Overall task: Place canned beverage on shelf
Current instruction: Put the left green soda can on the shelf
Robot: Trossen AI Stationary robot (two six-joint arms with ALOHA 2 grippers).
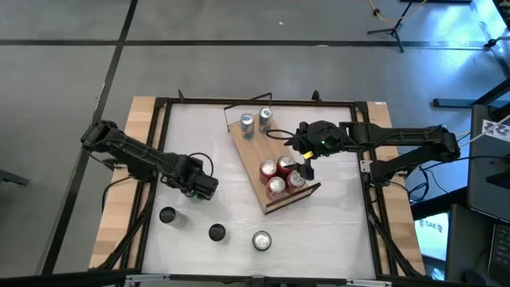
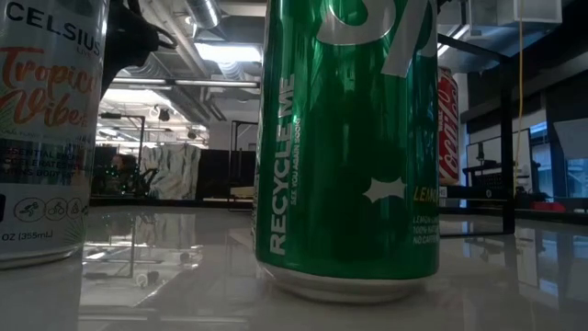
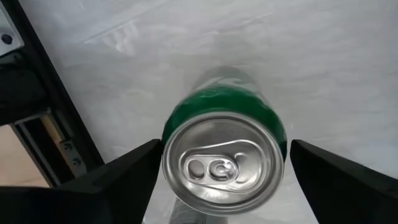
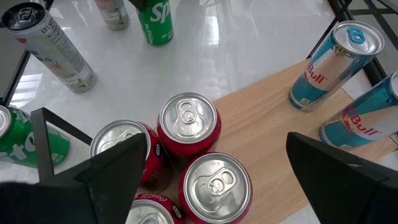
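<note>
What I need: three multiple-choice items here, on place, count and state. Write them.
1. The red cans stand: A on the shelf; B on bare table; C in a gripper.
2. Blue cans on the shelf: A one; B two; C four.
3. The left gripper is: A open around the green can; B shut on a red can; C shut, empty.
Key: A, wood shows under them; B, two stand together; A, fingers spread either side of it. The right gripper hangs open over the red cans.

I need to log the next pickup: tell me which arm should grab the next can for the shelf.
Left, probably. The left gripper hangs open around a green can on the table; the right gripper hangs open and empty over the shelf.
</note>
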